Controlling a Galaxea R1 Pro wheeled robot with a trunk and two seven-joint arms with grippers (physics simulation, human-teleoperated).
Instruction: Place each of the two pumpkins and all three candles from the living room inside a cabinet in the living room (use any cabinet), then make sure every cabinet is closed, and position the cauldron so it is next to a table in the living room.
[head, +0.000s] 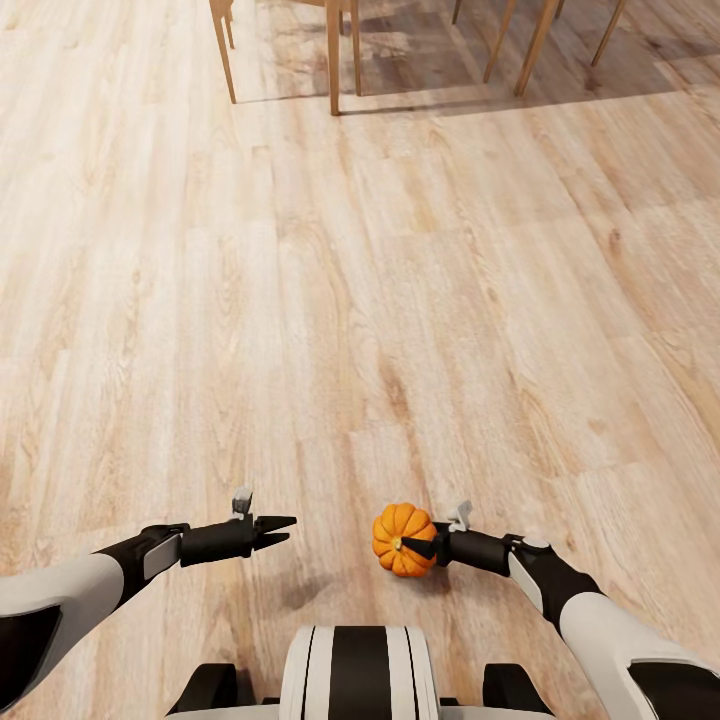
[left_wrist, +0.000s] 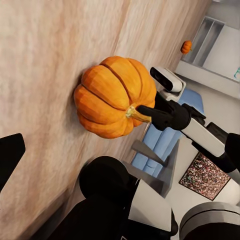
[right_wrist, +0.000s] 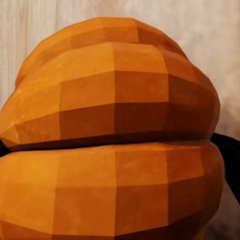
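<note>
Carrying a pumpkin (head: 400, 538) above the plank floor (head: 400, 300), the right gripper (head: 418, 547) is clamped at its stem; the left gripper (head: 283, 530) hangs empty, jaws wide open. Advice: drive smoothly, keeping the wrist level, toward the cabinet.

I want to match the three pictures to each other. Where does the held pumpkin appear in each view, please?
Head view: the pumpkin is low, right of centre, at the tip of the right claw.
Left wrist view: the pumpkin is near the middle, with the right claw at its stem.
Right wrist view: the pumpkin takes up nearly the whole picture.
Shared landmark: the pale wood floor behind the pumpkin in every view.
</note>
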